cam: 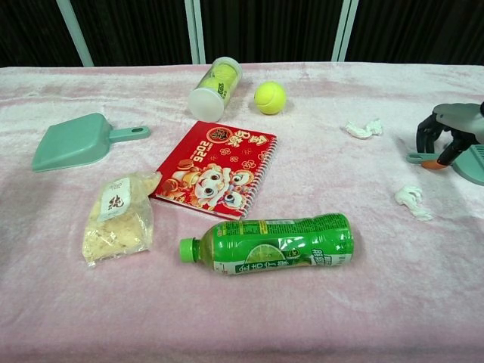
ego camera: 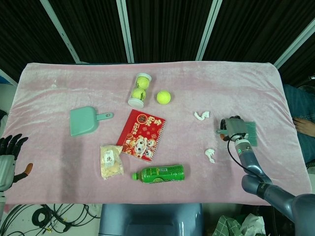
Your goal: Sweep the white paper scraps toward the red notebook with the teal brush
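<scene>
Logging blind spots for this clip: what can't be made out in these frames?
- Teal brush: the right hand covers its handle in the head view; the chest view's right edge crops it, so the grip is unclear.
- Left hand: cut by the head view's left edge, absent from chest view.
- Snack bag label: too small.
</scene>
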Tool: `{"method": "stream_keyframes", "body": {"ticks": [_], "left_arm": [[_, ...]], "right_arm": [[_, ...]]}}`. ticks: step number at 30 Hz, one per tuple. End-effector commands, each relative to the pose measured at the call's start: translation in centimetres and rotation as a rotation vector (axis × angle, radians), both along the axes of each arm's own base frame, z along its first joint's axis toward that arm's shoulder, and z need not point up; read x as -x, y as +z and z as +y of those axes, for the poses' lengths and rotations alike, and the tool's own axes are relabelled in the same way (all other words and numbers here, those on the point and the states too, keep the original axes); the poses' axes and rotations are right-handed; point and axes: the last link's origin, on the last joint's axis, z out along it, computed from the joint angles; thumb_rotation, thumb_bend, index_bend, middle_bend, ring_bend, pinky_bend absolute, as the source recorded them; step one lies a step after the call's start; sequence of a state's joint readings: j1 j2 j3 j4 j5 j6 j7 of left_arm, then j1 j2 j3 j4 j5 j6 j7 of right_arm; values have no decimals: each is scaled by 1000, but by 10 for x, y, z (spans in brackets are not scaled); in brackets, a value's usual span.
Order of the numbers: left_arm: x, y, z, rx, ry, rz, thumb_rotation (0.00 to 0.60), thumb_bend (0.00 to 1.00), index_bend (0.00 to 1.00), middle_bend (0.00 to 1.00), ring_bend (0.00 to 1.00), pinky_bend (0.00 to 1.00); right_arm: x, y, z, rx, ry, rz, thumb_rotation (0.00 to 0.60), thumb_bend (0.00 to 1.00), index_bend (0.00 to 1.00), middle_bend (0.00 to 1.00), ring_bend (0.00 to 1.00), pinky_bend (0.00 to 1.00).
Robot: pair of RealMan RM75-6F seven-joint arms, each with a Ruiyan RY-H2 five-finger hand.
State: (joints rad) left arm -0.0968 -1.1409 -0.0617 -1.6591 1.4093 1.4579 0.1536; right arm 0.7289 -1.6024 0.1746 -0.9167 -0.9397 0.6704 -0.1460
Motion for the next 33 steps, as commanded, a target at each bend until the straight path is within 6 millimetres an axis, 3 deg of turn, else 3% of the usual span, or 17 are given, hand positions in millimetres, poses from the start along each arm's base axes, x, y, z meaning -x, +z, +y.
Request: {"method": "stream_keyframes", "body": {"ticks": [1, 10, 19, 24, 33], "left_arm": [[0, 0, 0, 1, 0, -1, 600, 309, 150, 83, 0, 0], [0, 0, -1, 2, 0, -4, 600, 308, 165, 82, 0, 0], [0, 1, -1, 5, 0, -11, 600, 309, 174, 82, 0, 0], [0, 1, -1, 6, 0, -13, 600, 309, 174, 83, 0, 0], [0, 1, -1, 8, 2, -13, 600, 309, 177, 83, 0, 0]], "right_arm": [[-11, 8, 0, 9, 31, -30, 600, 308, 554, 545, 275, 158], [-36, 26, 10, -17, 63, -111, 600, 358, 561, 557, 275, 158], [-57, 39, 34, -125, -1, -222, 600, 361, 565, 568, 285, 158], [-70, 33, 49, -168, -52, -346, 600, 358, 569, 567, 286, 158], [-81, 15, 62, -55, -40, -500, 600, 357, 585, 580, 295, 158]]}}
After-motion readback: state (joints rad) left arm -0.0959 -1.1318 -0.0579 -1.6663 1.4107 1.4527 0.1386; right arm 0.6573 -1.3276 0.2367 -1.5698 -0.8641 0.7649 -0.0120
